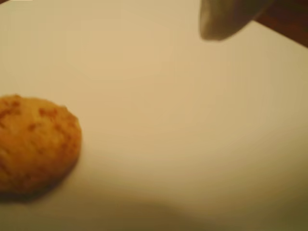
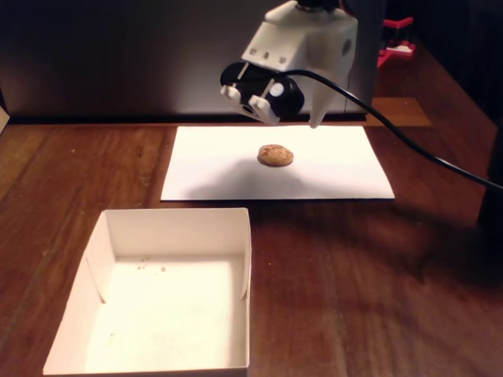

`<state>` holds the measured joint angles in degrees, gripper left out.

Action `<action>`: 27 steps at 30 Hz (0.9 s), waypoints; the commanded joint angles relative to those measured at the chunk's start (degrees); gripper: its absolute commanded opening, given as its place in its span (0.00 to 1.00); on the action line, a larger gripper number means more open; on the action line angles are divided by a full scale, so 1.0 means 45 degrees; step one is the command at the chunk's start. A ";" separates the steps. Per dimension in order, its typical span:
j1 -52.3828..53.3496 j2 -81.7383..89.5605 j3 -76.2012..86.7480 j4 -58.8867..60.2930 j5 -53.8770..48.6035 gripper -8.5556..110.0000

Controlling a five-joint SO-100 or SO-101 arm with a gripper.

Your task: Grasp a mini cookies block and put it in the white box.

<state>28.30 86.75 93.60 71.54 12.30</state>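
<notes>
A small round golden-brown cookie [image 2: 276, 155] with darker specks lies on a flat white paper sheet [image 2: 346, 169]. In the wrist view the cookie [image 1: 33, 144] sits at the left edge. My gripper [image 2: 314, 118] hangs above the sheet's far side, just behind and to the right of the cookie, and touches nothing. Only one pale fingertip [image 1: 224, 21] shows at the top of the wrist view, so I cannot tell how the jaws stand. The white box [image 2: 169, 221], a shallow open square tray with nothing in it, stands near the front of the table in the fixed view.
The table is dark brown wood [image 2: 377, 275]. A black cable [image 2: 409, 141] runs from the arm to the right. A red object [image 2: 397, 39] stands at the back right. A dark wall panel closes off the back.
</notes>
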 commanded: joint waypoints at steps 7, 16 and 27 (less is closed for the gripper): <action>0.0586 -0.0547 -0.2441 0.0469 0.0742 0.36; 0.0742 -0.1602 -0.2578 0.0488 0.0723 0.37; 0.0703 -0.2754 -0.2891 0.0332 0.0371 0.45</action>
<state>31.29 72.60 87.71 73.48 13.89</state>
